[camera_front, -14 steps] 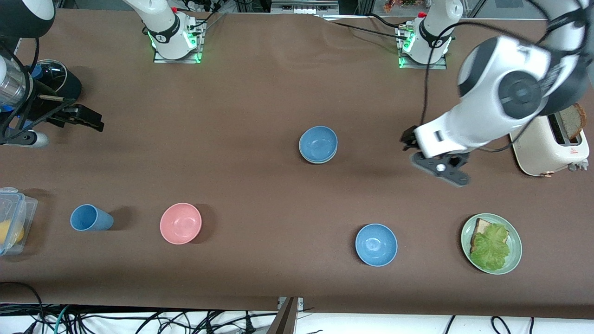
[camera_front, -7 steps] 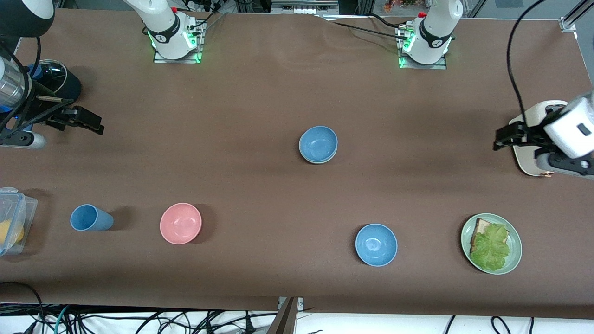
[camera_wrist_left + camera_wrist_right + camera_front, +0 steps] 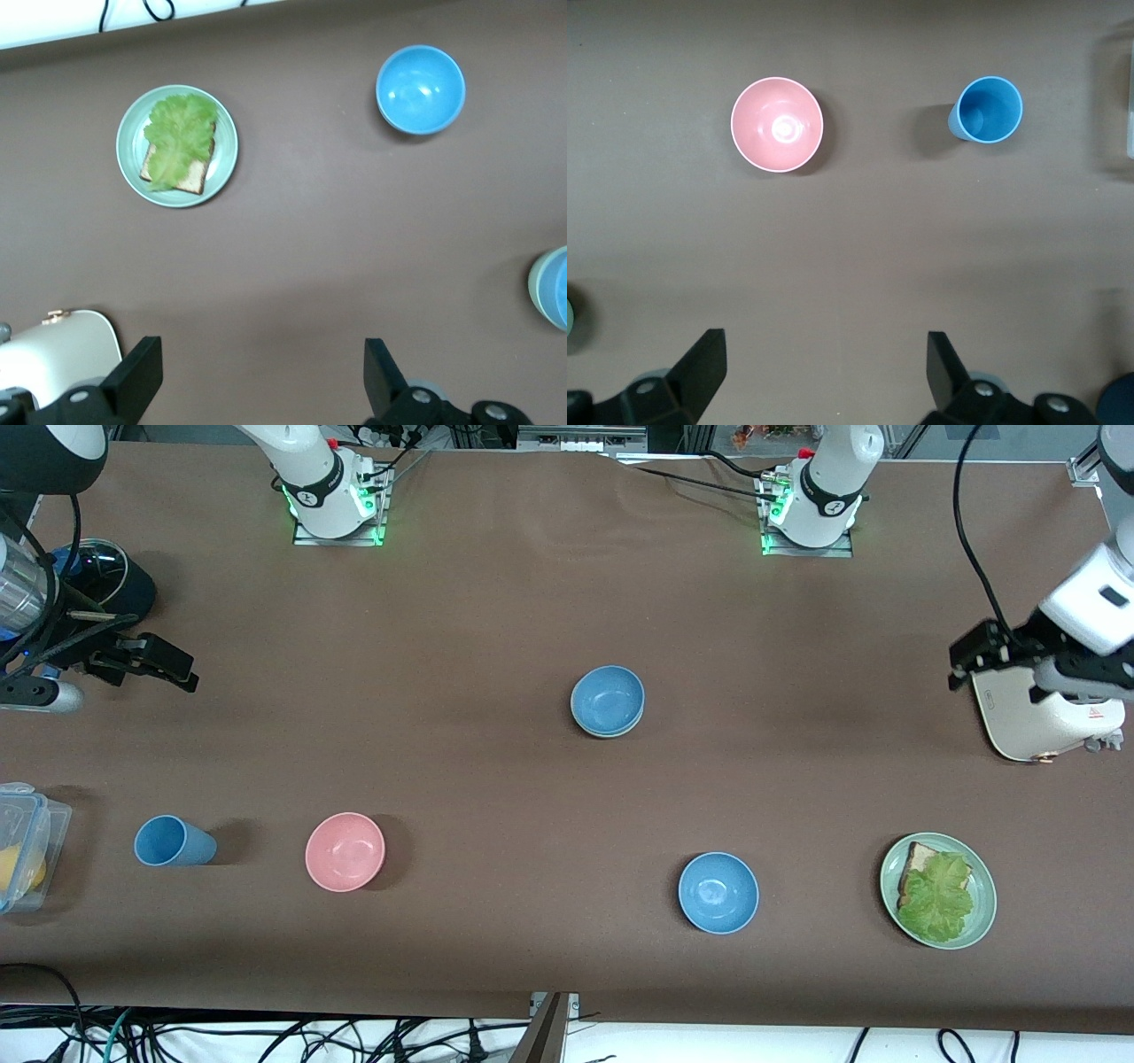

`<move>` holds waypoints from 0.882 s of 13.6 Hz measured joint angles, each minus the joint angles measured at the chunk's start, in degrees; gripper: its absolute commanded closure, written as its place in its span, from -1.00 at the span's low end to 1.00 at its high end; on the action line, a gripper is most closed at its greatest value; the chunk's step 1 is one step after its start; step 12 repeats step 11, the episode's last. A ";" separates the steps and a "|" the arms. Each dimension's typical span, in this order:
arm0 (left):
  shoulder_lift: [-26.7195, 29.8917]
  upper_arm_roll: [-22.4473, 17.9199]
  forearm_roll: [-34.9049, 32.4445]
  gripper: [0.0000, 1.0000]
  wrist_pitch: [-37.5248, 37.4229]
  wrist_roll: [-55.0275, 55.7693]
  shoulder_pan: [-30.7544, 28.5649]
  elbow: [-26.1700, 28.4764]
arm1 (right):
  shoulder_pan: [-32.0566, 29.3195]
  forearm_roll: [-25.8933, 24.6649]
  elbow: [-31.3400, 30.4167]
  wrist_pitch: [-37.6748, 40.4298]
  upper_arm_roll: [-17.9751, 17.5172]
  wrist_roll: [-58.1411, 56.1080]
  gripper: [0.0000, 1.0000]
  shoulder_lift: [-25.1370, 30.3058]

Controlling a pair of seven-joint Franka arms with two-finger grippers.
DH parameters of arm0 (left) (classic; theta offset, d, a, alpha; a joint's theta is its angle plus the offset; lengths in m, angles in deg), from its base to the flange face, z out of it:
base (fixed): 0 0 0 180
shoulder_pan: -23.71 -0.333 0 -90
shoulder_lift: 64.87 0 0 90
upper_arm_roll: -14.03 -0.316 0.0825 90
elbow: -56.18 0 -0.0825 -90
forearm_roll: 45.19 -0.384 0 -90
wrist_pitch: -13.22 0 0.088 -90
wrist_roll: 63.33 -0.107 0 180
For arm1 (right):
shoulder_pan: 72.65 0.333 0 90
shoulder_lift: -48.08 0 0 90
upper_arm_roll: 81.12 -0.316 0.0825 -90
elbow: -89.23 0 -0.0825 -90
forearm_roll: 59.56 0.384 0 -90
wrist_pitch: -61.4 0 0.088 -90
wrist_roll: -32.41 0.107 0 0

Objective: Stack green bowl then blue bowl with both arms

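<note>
A blue bowl (image 3: 608,698) sits nested in the green bowl (image 3: 610,734) at the middle of the table; only the green rim shows under it. This stack also shows at the edge of the left wrist view (image 3: 555,288). A second blue bowl (image 3: 718,892) (image 3: 421,89) stands alone, nearer the front camera. My left gripper (image 3: 964,662) (image 3: 263,381) is open and empty, up over the toaster (image 3: 1045,717) at the left arm's end. My right gripper (image 3: 182,673) (image 3: 824,372) is open and empty, up over the right arm's end.
A green plate (image 3: 983,908) with bread and lettuce lies near the front edge, beside the lone blue bowl. A pink bowl (image 3: 345,851) (image 3: 777,124) and a blue cup (image 3: 173,841) (image 3: 990,109) stand toward the right arm's end, with a clear plastic box (image 3: 27,841) at the table's edge.
My left arm has swung away from beside the stacked bowls to over the toaster at its end of the table. My right gripper has shifted only slightly. The bowls have not moved.
</note>
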 measured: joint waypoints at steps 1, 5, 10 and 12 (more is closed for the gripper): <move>0.91 -0.02 -0.16 -1.00 -0.05 0.00 0.06 1.17 | 0.00 0.00 0.00 -0.01 0.00 -0.34 -1.00 0.00; 0.24 -0.73 -0.27 -1.00 -0.99 0.00 -0.02 2.36 | 0.00 0.00 0.00 -0.40 0.00 -2.29 -1.00 0.00; -1.23 -0.99 -0.28 -1.00 -2.05 0.00 -0.06 1.01 | 0.00 0.00 -0.68 -2.01 -0.01 -3.31 -1.00 0.25; -1.62 -1.00 -0.28 -1.00 -2.13 0.00 -0.06 0.60 | 0.00 0.00 -0.88 -2.01 -0.01 -3.37 -1.00 0.37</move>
